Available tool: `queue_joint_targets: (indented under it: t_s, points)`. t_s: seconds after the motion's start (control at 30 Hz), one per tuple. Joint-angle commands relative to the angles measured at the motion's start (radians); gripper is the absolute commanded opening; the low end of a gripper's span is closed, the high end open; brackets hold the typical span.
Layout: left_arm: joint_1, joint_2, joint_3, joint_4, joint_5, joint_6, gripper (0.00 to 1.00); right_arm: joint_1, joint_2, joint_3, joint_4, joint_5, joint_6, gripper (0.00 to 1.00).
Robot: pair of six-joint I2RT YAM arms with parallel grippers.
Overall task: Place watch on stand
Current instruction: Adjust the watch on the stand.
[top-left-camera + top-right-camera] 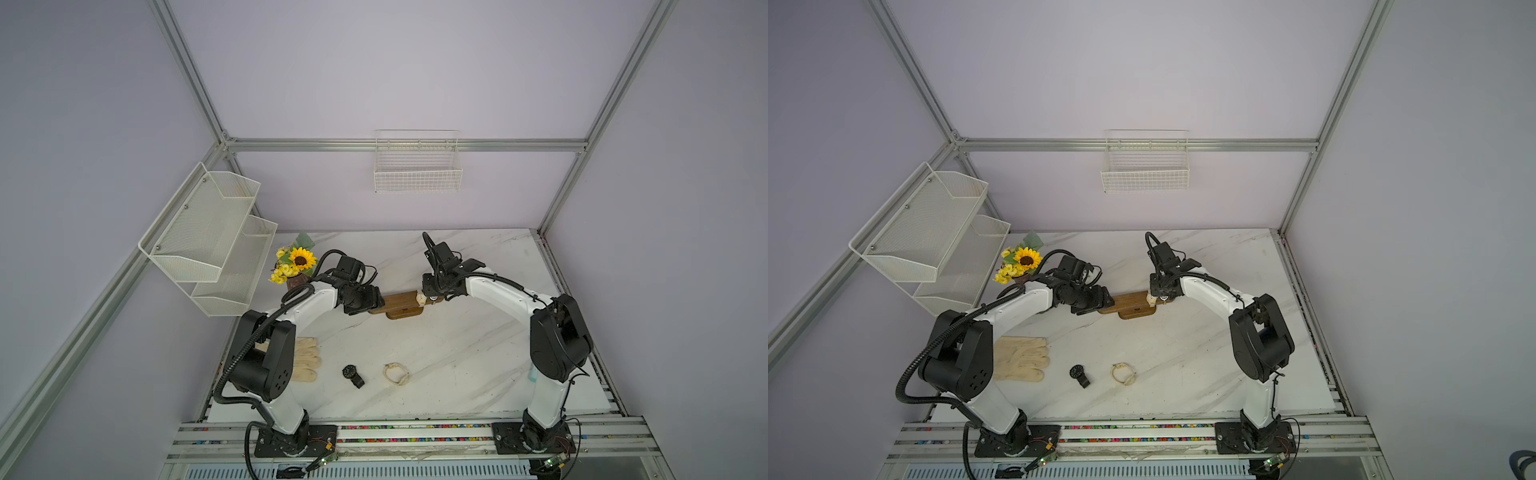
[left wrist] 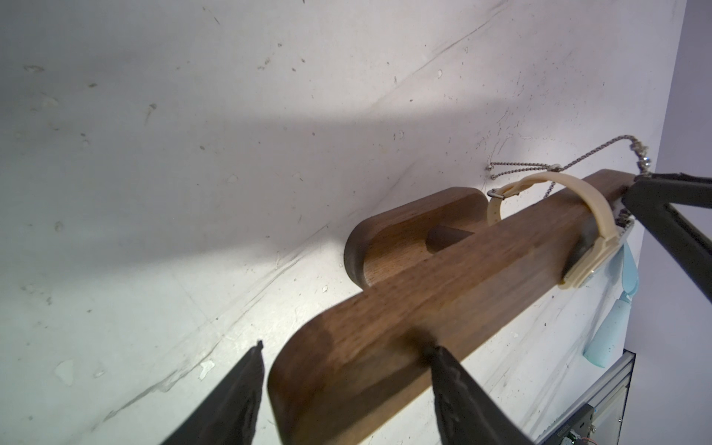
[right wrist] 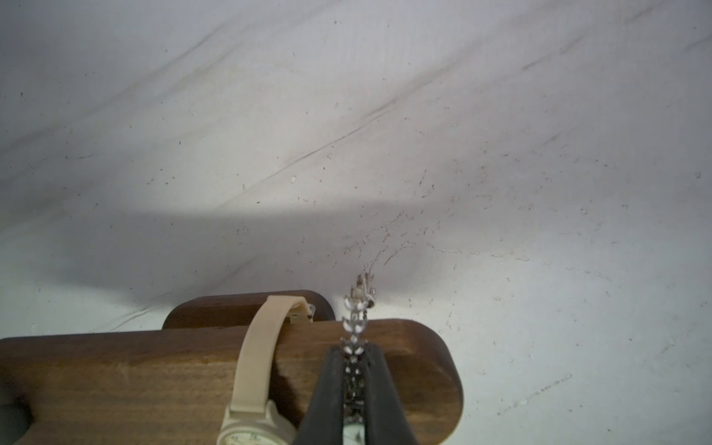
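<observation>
Right gripper [image 3: 354, 352]: jaws closed on the silver chain watch [image 3: 356, 308], pinching its jewelled band just above a pale dial; the free length of the chain drapes over the top of the bar and hangs down its far side. The watch lies across the right end of the stand [image 3: 115, 377], just beside a beige watch [image 3: 258, 346] whose strap is looped around the bar. Left gripper [image 2: 346, 346]: jaws parted, one on each side of the bar's left end, one finger [image 2: 454, 385] against the wood and the other just clear of it. In both top views the stand sits mid-table [image 1: 457, 353] between the two arms. Nearer the arm bases lie a black watch [image 1: 352, 374], a cream band [image 1: 395, 373] and pale gloves [image 1: 1021, 359].
</observation>
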Motion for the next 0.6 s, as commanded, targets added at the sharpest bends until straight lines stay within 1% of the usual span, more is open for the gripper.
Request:
queue_joint_targets:
  t_s: [0.0,0.27,0.43,0.57]
  points:
    - [0.011,0.032,0.032,-0.007,-0.027,0.019,0.67,-0.005,0.01,0.039,0.02,-0.006,-0.021,0.09]
    - [0.011,0.036,0.035,-0.007,-0.026,0.019,0.67,-0.006,0.02,0.053,0.026,-0.003,-0.033,0.09]
    - [0.011,0.035,0.036,-0.007,-0.025,0.019,0.67,-0.006,0.046,0.062,0.023,-0.004,-0.032,0.11]
    - [0.01,0.035,0.037,-0.007,-0.024,0.021,0.67,-0.006,0.055,0.071,0.022,0.002,-0.033,0.22]
